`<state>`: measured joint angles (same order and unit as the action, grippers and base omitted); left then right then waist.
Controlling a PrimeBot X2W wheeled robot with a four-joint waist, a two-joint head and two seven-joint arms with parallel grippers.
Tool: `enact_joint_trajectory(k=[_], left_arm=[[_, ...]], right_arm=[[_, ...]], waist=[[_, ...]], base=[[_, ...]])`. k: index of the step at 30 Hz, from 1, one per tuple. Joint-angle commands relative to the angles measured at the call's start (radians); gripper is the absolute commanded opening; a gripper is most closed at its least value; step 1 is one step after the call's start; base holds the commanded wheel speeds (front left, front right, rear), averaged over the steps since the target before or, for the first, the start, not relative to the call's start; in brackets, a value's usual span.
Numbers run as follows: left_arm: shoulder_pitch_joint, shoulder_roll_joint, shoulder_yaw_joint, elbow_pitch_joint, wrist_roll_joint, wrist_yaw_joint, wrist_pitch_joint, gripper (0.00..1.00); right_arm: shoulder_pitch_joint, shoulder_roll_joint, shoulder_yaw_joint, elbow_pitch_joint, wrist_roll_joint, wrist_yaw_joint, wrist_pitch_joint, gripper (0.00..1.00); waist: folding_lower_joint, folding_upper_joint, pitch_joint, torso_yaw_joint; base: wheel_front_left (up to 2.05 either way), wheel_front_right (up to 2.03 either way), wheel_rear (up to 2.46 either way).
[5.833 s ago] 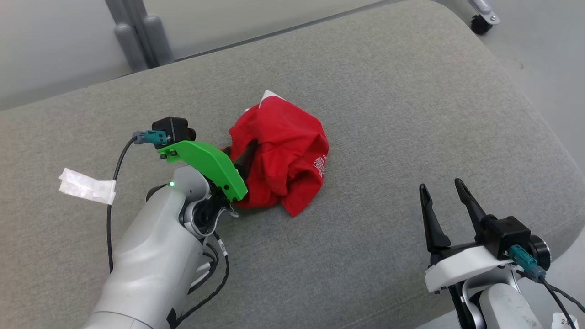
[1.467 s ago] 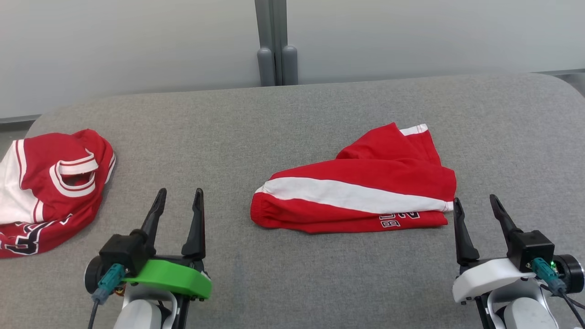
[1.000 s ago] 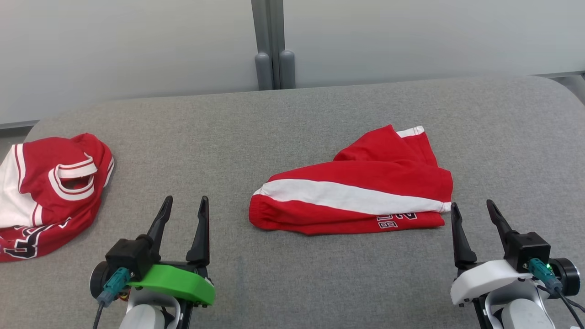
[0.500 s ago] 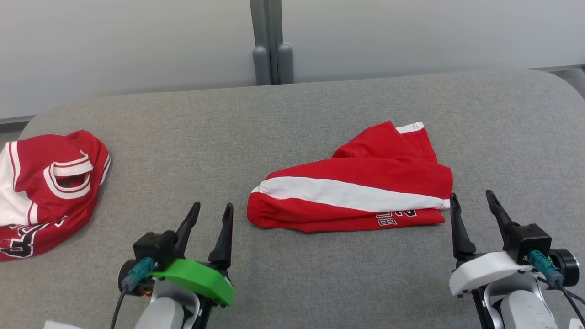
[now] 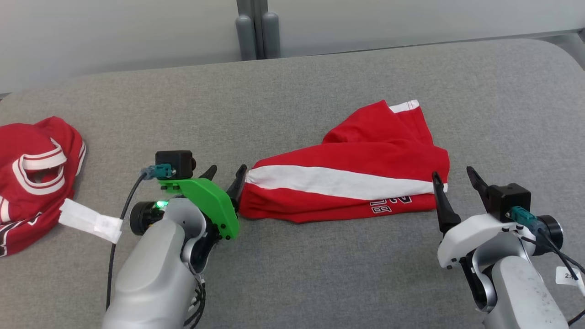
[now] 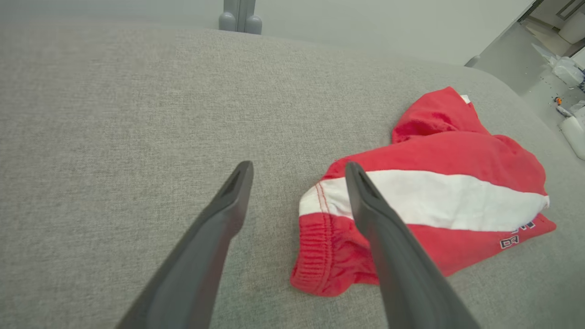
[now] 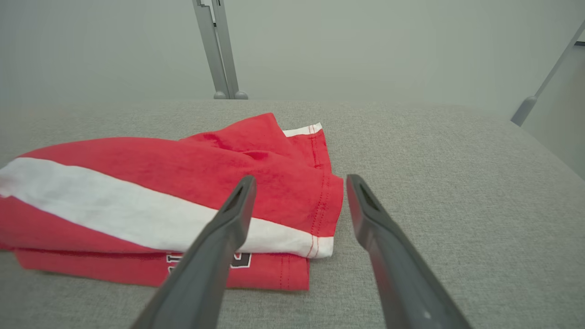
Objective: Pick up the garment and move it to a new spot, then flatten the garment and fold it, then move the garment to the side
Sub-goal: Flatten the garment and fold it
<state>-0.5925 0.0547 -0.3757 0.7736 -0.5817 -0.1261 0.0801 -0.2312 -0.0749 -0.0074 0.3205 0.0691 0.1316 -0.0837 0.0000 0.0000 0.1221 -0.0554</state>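
**Red on grey: the shorts (image 5: 347, 160) lie stretched out on the cushion (image 5: 320, 274), a gaping gripper at each end**

Closest to the head cam, the left gripper (image 5: 227, 169) (green bracket) sits right at the waistband end of the shorts, fingers spread wide with nothing held. From its own wrist cam, one finger crosses over the elastic waistband and the other is over bare cushion. Can't tell if it's actually touching the fabric. A white tag (image 5: 89, 221) lies by that arm's cable.

On the other side, the right gripper (image 5: 452, 172) (white bracket) is just as wide open and empty, up against the leg-hem end. Its wrist cam shows the hem corner falling between the two fingers, one finger over the white stripe and the other over plain grey.

The shorts lie around mid-cushion, doubled over, with the white stripe on top. Some outlined lettering peeks out along the near edge, and a leg flap with white trim points toward the far side.

Well off to the left, a red jersey (image 5: 32, 183) with white trim sits bunched near the cushion's edge. Behind it all is a pale wall (image 5: 411, 18) with a grey post (image 5: 253, 27)
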Motion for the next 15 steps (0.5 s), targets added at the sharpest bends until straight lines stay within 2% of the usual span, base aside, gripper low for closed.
enact_joint_trajectory(k=[1,4,10,15], left_arm=[[-0.018,0.0,0.0,0.021,-0.034,0.002,0.033,1.0],[-0.049,-0.002,-0.017,0.055,-0.056,0.003,0.089,1.0],[-0.081,-0.003,-0.056,0.088,-0.081,0.006,0.107,1.0],[-0.095,-0.003,-0.086,0.116,-0.111,0.031,0.128,1.0]], right_arm=[[-0.008,-0.003,0.005,0.006,0.008,-0.002,0.002,1.0],[-0.01,-0.007,0.009,0.013,0.013,-0.002,-0.001,1.0],[-0.009,-0.01,0.008,0.032,0.019,-0.002,-0.006,1.0],[-0.018,-0.009,0.013,0.049,0.022,-0.002,-0.008,1.0]], waist=[[0.0,0.0,0.024,-0.025],[0.0,0.0,0.033,-0.034],[0.0,0.0,0.041,-0.045],[0.0,0.0,0.042,-0.052]], base=[[0.0,0.0,0.0],[0.0,0.0,0.0],[0.0,0.0,0.0],[0.0,0.0,0.0]])
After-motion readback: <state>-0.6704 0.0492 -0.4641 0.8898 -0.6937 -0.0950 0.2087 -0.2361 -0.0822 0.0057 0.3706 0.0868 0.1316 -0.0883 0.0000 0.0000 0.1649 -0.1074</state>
